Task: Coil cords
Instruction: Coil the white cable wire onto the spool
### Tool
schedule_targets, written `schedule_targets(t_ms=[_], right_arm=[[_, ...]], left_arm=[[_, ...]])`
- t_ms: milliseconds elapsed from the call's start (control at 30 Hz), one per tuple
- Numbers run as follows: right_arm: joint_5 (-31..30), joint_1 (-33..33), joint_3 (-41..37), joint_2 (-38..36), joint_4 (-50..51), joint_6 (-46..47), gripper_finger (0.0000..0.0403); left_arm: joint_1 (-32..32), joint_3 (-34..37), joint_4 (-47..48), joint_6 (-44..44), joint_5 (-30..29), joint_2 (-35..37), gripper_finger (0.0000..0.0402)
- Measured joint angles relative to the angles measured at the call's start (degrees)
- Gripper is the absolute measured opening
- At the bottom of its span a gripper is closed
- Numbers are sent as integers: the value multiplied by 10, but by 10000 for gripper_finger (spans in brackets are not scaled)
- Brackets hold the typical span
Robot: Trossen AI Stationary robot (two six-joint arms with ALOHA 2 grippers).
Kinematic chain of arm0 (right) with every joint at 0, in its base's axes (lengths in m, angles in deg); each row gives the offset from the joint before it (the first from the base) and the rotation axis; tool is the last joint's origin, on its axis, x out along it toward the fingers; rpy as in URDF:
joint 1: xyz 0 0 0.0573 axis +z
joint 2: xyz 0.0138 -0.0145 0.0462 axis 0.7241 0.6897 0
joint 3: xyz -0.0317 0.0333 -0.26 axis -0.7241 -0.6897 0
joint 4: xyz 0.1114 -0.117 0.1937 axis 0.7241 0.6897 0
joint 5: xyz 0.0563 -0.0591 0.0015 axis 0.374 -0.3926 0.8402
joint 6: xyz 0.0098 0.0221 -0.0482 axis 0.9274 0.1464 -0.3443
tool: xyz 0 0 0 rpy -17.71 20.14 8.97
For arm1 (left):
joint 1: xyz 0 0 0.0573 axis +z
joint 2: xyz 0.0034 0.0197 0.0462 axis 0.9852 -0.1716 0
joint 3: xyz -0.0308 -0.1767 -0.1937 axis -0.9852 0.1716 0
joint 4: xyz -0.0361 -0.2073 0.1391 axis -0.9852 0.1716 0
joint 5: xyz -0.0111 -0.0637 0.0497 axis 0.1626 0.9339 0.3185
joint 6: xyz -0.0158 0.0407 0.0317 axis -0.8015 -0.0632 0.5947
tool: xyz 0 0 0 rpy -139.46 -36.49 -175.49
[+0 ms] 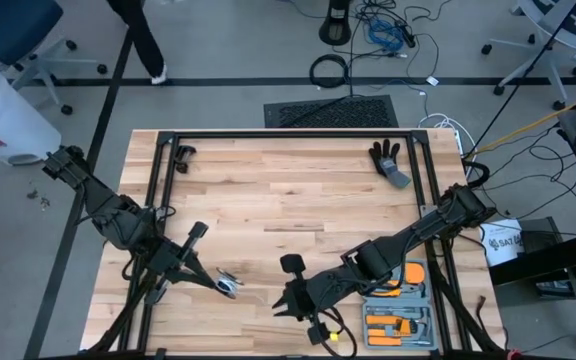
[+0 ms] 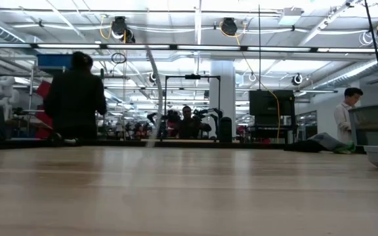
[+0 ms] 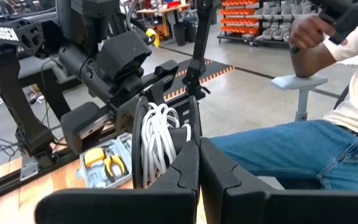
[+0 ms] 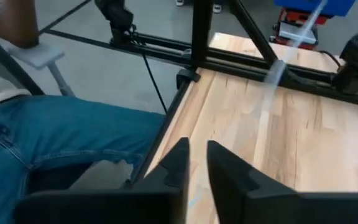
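Left hand [image 3: 199, 163] clamps white cord [image 3: 160, 140]; "TROSSEN" [image 3: 4, 32] marks right arm.

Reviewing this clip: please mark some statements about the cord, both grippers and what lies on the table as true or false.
1. The left gripper has its jaws shut on a bundle of white cord. True.
2. The tool case with orange tools lies beside the left arm. False: it lies beside the right arm.
3. A black glove lies on the table, apart from both arms. True.
4. The right gripper grips the cord. False: its jaws stand slightly apart with nothing between them.
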State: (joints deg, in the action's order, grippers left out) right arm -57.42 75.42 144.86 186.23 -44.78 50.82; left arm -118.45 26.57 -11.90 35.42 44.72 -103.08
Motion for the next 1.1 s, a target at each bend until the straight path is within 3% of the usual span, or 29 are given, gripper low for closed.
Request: schedule_targets(t_ms=[200, 367, 633, 800, 1100], right_arm=[[-18, 0, 0, 4, 21, 0, 118], [-19, 1, 0, 42, 13, 3, 152], [-79, -11, 0, 129, -38, 18, 152], [-172, -24, 0, 176, -63, 8, 149], [-185, -62, 0, 234, -54, 20, 153]], left_arm=[[0, 0, -4, -1, 0, -1, 2], [0, 0, -4, -1, 0, -1, 2], [0, 0, -8, -15, 0, 2, 2], [-5, 0, -7, -16, 0, 2, 2], [-19, 0, -8, -15, 2, 2, 2]])
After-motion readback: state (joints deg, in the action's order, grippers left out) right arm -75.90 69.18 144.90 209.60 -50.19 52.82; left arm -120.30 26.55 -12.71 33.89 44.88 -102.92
